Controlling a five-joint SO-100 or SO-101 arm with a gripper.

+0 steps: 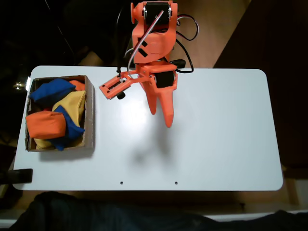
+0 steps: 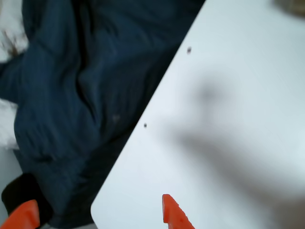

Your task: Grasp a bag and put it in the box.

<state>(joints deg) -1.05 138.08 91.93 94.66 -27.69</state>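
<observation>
A smooth white rounded table carries a shallow brown cardboard box at its left, where the plump orange fabric bag lies among blue bean bags and yellow bean bags. The orange plastic gripper hangs empty, fingers wide apart.

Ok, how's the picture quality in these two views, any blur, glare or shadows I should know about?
Fixed view: fairly sharp, with bright glare on the white table beside the arm and a soft shadow below the tool; the surroundings are very dark. Wrist view: blurred all over, the dark blue cloth smeared, a diffuse grey shadow across the table, and the orange fingertips soft.
</observation>
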